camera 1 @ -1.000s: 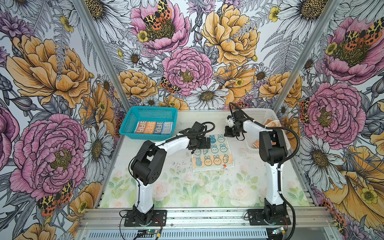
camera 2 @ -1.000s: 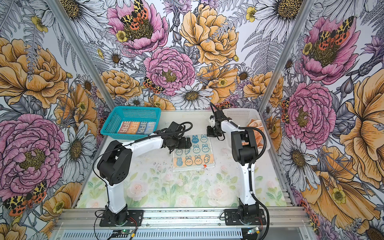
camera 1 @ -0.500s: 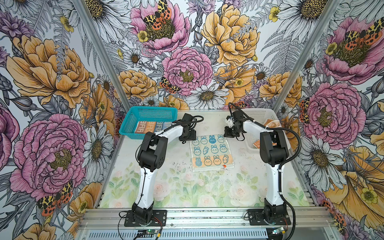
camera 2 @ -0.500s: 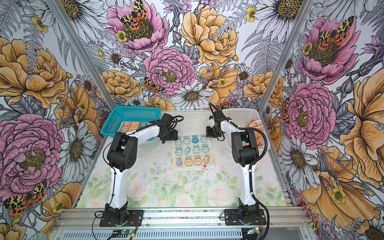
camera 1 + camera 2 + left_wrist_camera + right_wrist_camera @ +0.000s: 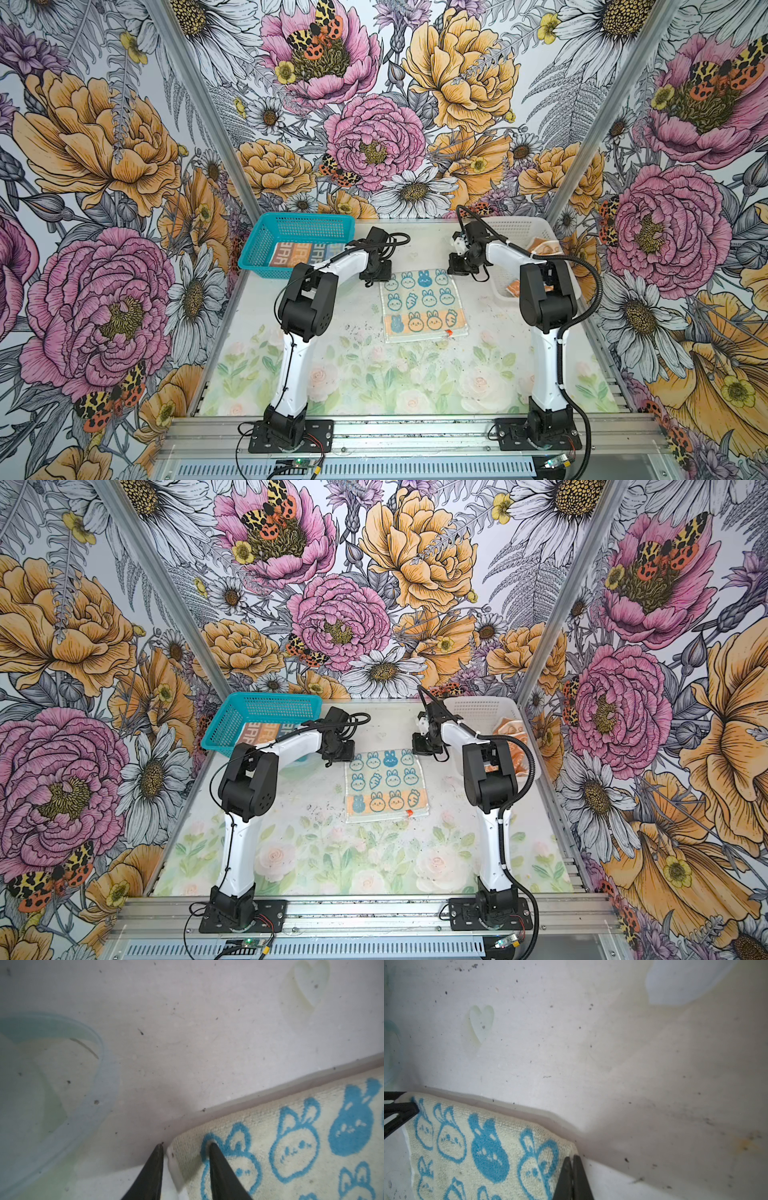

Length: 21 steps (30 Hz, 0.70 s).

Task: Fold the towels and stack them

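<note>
Towel (image 5: 422, 305) between teal basket (image 5: 307, 227), white basket (image 5: 515, 226): right gripper (image 5: 572, 1157) pinches corner, left gripper (image 5: 186, 1144) spread.

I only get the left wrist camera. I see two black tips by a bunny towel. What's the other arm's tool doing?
Observer: The right tool is shut on the cream bunny towel, pinching its other back corner.
Operator: Are there more towels somewhere? I just see this one!
Observer: Yes, a striped towel lies inside the teal basket, off to the left at the back of the table.
</note>
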{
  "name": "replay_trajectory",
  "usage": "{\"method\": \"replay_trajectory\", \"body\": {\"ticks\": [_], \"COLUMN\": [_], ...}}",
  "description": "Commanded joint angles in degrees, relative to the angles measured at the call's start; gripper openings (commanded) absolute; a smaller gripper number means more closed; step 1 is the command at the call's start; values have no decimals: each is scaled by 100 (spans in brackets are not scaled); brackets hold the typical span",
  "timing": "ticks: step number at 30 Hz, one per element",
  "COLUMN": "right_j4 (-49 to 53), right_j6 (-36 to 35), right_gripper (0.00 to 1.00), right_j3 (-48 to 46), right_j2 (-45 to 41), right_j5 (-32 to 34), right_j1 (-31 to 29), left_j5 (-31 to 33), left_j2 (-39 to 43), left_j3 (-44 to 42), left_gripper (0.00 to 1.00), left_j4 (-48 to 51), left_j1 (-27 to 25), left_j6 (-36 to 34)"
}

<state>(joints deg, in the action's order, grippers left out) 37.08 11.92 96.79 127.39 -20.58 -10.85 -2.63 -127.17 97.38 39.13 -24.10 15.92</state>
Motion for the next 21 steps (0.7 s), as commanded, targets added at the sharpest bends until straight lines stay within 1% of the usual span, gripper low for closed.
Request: {"method": "replay_trajectory", "body": {"ticks": [1,4,7,8,10,16,18,19,21], "right_j4": [16,14,1,1,3,1,1,1,1], "right_j6": [-15,2,5,15,14,27,29,22,35], "right_gripper": [0,0,0,0,0,0,0,0,0], "right_j3": [-63,-67,-72,-58,-63,-53,-55,-49,-44], "right_j2": [-241,-224,-215,-215,-212,-239,-245,-250,-239], "right_j5": [-12,-56,-80,-82,-99,-130,-135,-145,-155], "right_j1": [-39,-40,-39,-41,-48,-46,-47,-42,-44], "left_j5": [-104,-127,-113,-116,-173,-242,-279,-289,-349], "left_j2": [41,3,-26,-47,-99,-237,-255,-264,-275], "left_j3": [-79,-44,32,56,120,241,258,252,261], "left_gripper": [33,30,25,23,15,4,2,0,0], "left_j4": [50,50,48,50,50,48,50,50,42], "left_j1": [91,150,161,161,143,60,59,63,67], "left_j6": [-120,-161,-189,-180,-172,-177,-182,-187,-214]}}
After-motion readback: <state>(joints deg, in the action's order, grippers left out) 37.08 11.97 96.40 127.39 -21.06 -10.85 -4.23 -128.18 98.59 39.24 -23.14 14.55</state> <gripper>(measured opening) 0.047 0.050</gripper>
